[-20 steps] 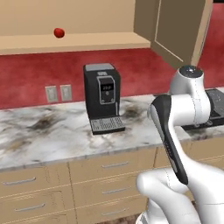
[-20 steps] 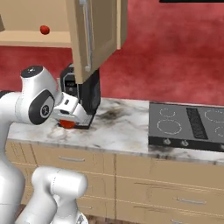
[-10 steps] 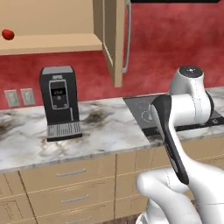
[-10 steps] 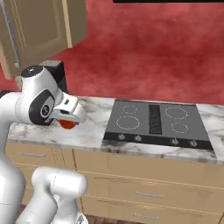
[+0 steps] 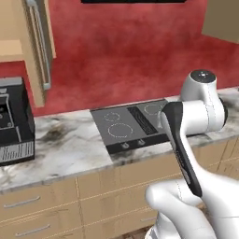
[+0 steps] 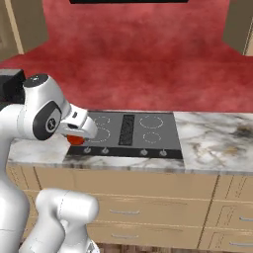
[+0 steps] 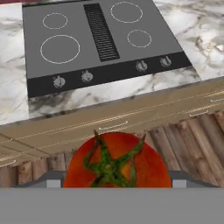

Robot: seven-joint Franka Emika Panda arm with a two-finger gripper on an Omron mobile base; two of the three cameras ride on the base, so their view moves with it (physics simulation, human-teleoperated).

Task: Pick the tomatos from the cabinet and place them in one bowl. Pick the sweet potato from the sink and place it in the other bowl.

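Round glossy red tomato with a green star-shaped stem (image 7: 117,161) sitting between the fingers, seen close up in the hand view; a red sliver of the same tomato (image 6: 75,140) showing under the white hand in the right base view. Fingers clamped around the tomato, carrying it off any surface, out past the counter's front edge and in front of the cooktop's knob strip. Gripper (image 6: 74,137) pointing downward, below the arm's rounded white elbow. Beneath and beyond the tomato: tan wood drawer fronts with slim silver handles (image 7: 113,122), then brown plank flooring (image 7: 192,144). Flat dark grey four-ring cooktop with a central vent grille and a row of round knobs (image 6: 129,133) lying flush in the white-and-grey marbled stone counter (image 6: 212,141). Black boxy coffee machine (image 5: 14,122) standing on the counter well to the left of the cooktop. Light tan wood wall cabinet with a long vertical silver bar handle (image 5: 35,44) hanging above the machine, against the mottled red wall (image 5: 130,51).
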